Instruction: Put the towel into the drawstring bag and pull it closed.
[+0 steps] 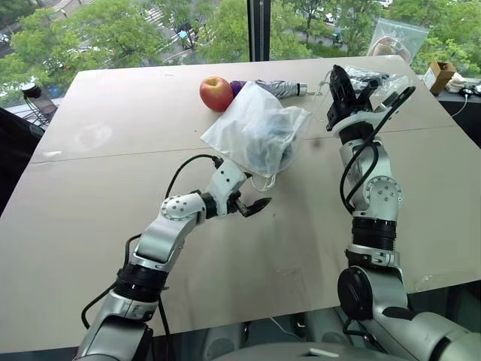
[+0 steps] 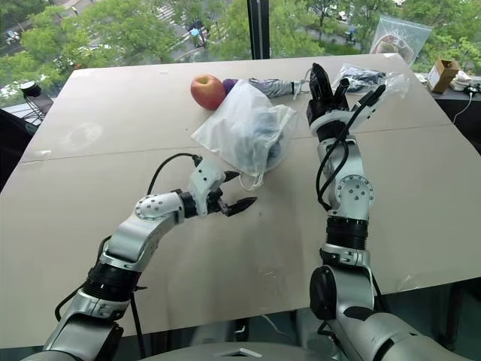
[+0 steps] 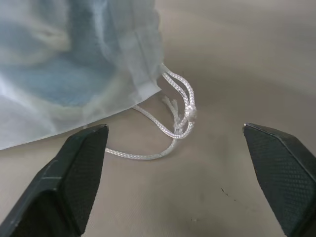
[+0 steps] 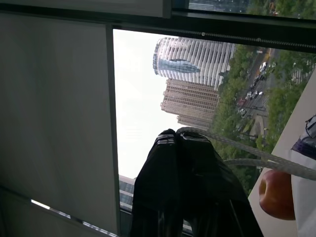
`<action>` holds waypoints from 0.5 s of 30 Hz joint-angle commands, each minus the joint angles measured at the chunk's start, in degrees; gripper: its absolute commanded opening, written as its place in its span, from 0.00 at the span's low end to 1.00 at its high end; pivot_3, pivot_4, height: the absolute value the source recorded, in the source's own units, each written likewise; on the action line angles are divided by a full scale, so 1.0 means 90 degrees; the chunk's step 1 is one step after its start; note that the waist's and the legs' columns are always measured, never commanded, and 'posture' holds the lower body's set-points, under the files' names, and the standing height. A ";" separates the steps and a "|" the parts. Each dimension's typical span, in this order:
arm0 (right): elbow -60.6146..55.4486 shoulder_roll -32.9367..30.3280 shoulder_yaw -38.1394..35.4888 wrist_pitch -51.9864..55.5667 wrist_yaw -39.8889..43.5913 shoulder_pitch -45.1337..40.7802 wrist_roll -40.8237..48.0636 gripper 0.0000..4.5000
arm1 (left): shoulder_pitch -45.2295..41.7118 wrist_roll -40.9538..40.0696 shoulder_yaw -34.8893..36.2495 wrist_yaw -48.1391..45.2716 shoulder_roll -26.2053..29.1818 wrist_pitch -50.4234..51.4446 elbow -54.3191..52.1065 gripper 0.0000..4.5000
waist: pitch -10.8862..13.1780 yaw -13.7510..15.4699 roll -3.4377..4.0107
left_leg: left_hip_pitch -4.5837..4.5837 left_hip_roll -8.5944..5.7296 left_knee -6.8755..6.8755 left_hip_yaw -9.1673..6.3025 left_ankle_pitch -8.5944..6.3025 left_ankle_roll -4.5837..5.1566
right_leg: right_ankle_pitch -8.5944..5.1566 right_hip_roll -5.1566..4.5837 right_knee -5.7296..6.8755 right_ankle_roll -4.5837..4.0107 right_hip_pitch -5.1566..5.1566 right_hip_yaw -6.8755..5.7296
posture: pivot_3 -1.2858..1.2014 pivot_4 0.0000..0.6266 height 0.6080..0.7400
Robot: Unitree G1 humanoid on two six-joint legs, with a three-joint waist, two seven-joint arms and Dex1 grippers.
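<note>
White drawstring bag (image 1: 255, 131) lies on table w/ cord pinched in right hand (image 1: 340, 84).

A: Where's the drawstring bag (image 1: 255, 129)?
B: Resting on the table (image 1: 113, 195), the towel (image 1: 269, 147) a blue-grey lump inside; the raised right gripper (image 1: 343, 84) is pinched shut beside it.
A: The left gripper (image 1: 252, 207)?
B: Low over the table, jaws apart, just by the bag's near corner.
A: Behind?
B: An apple (image 1: 216, 93) and a folded umbrella (image 1: 274, 88)
</note>
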 commanded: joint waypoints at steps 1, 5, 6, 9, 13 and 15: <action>-0.0282 0.0285 0.0042 -0.0053 0.0024 -0.0185 0.0022 0.00 | -0.0312 0.0293 -0.0171 -0.0051 -0.0238 -0.0498 0.0455 0.99 | 0.0000 0.0004 0.0000 | -0.0001 0.0000 0.0002 0.0000 0.0000 0.0000 | 0.0000 0.0000 0.0000 0.0000 0.0000 0.0000 | 0.52 0.24 1.00; -0.0259 0.0268 0.0059 -0.0044 0.0083 -0.0148 -0.0032 0.00 | -0.0598 0.0529 -0.0156 0.0155 -0.0676 -0.1002 0.0990 0.99 | 0.0000 0.0016 0.0000 | -0.0005 -0.0003 0.0009 0.0002 0.0000 0.0001 | 0.0001 -0.0003 -0.0002 0.0002 0.0002 0.0004 | 0.52 0.24 1.00; -0.0257 0.0273 0.0062 -0.0044 0.0094 -0.0141 -0.0046 0.00 | -0.0629 0.0557 -0.0127 0.0201 -0.0755 -0.1078 0.1076 0.99 | 0.0000 0.0016 -0.0001 | -0.0005 -0.0003 0.0009 0.0003 0.0000 0.0001 | 0.0001 -0.0004 -0.0002 0.0002 0.0002 0.0005 | 0.52 0.24 1.00; -0.0238 0.0282 0.0064 -0.0047 0.0146 -0.0130 -0.0091 0.00 | -0.0641 0.0650 -0.0042 0.0421 -0.0986 -0.1372 0.1342 0.87 | 0.0000 0.0011 -0.0001 | -0.0006 -0.0003 0.0008 0.0002 0.0000 0.0001 | 0.0001 -0.0004 -0.0003 0.0002 0.0001 0.0003 | 0.52 0.24 1.00; -0.0159 0.0256 0.0014 -0.0034 0.0245 -0.0080 -0.0099 0.00 | -0.0491 0.0921 -0.0009 0.0777 -0.1082 -0.1666 0.1448 0.47 | 0.0000 -0.0009 0.0000 | -0.0004 -0.0001 0.0005 0.0001 0.0000 0.0001 | 0.0001 0.0000 -0.0001 0.0002 0.0001 0.0002 | 0.52 0.24 1.00; -0.0106 0.0232 -0.0012 -0.0013 0.0298 -0.0054 -0.0094 0.00 | -0.0445 0.1038 0.0048 0.1035 -0.1135 -0.1762 0.1471 0.25 | 0.0000 -0.0003 0.0000 | -0.0003 0.0001 0.0004 -0.0002 0.0000 0.0001 | 0.0001 0.0000 0.0002 0.0002 0.0001 -0.0001 | 0.52 0.24 1.00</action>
